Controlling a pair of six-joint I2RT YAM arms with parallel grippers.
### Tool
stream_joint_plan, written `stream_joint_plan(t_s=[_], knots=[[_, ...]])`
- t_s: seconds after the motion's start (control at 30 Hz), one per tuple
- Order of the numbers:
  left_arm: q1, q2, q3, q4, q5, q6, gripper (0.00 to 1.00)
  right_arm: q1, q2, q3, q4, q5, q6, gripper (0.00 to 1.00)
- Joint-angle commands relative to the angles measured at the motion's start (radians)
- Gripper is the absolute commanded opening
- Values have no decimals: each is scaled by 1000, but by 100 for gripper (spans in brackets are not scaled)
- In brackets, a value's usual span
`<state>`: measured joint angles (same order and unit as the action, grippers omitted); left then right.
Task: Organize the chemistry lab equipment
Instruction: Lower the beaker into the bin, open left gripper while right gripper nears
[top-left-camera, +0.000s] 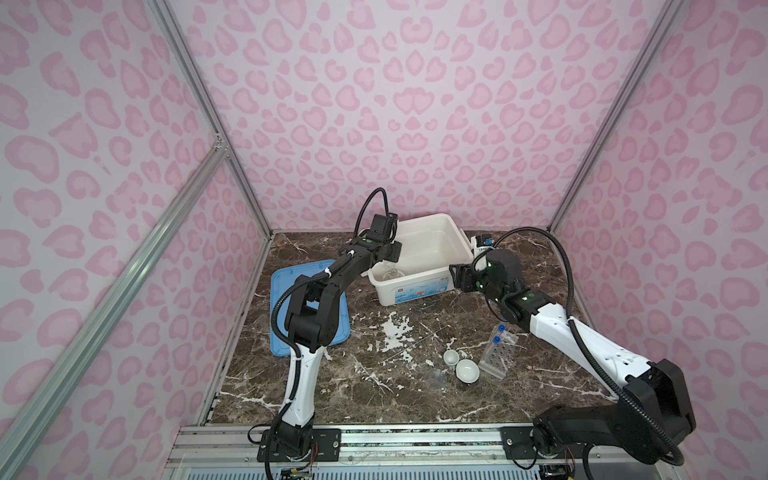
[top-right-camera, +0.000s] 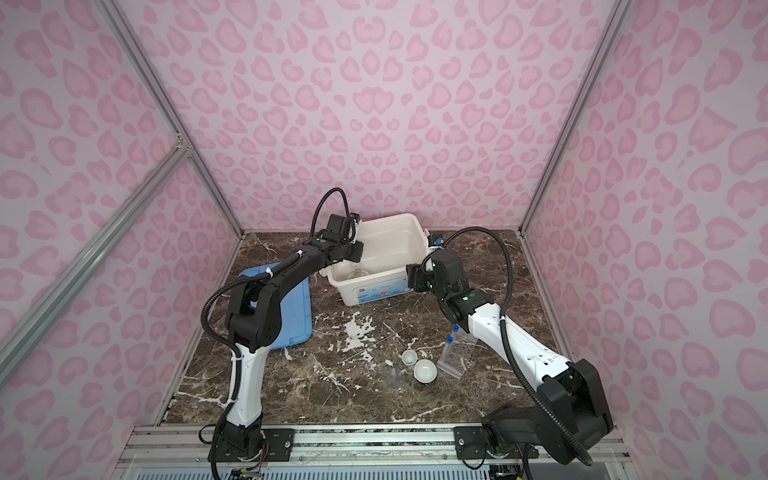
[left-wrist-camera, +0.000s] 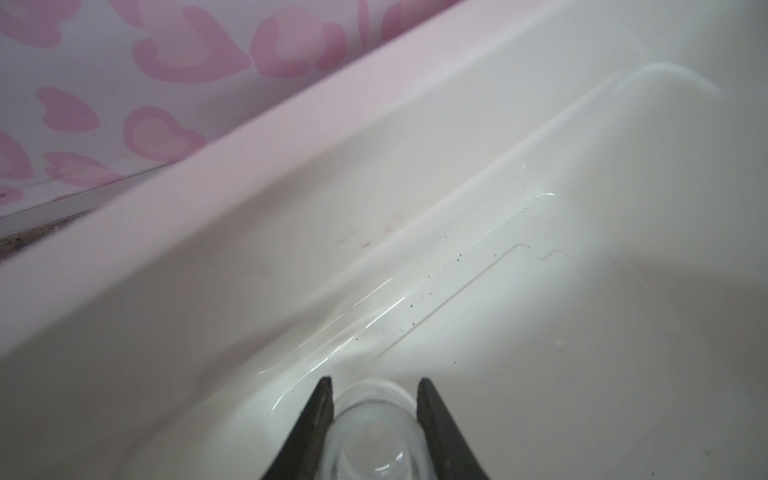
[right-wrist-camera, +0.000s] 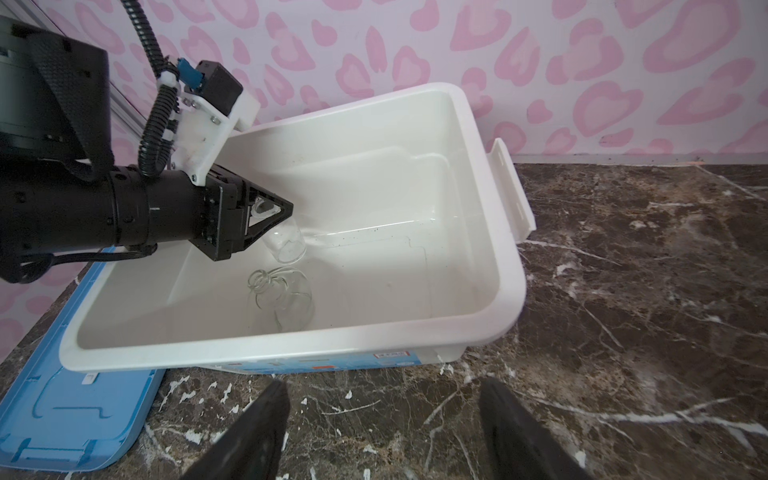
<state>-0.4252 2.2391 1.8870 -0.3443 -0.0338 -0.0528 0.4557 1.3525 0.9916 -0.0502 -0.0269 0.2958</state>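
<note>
Now the left claw (left-wrist-camera: 374, 386) is pinching a small clear flask (right-wrist-camera: 286, 245) by its neck, jaws partly closed, holding it low inside the white box (right-wrist-camera: 505, 266) above another flask (right-wrist-camera: 286, 299); likely light, slick, breakable glass, best gripped gently at the neck; the right claw (right-wrist-camera: 383, 382) is hanging open, empty.

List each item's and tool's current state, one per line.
Left tool: shut on the held flask.
Held flask: gripped at its neck, tilted.
Second flask: lying on its side inside the storage box.
Storage box: open, lid off.
Blue lid: flat on the table.
Right tool: open, empty.
Tube rack: on the table, holding two capped tubes.
White dishes: upright, empty, on the table.
</note>
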Motion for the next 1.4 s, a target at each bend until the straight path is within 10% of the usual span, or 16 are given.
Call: stream_joint_plan(t_s=[0.0, 0.97, 1.37], knots=[[0, 24, 34, 16, 11, -2, 23, 0, 8, 5, 10, -2, 2, 74], [0, 83, 59, -90, -49, 8, 26, -1, 23, 10, 10, -13, 3, 74], [0, 48, 58, -96, -24, 3, 59, 0, 5, 8, -3, -11, -2, 74]])
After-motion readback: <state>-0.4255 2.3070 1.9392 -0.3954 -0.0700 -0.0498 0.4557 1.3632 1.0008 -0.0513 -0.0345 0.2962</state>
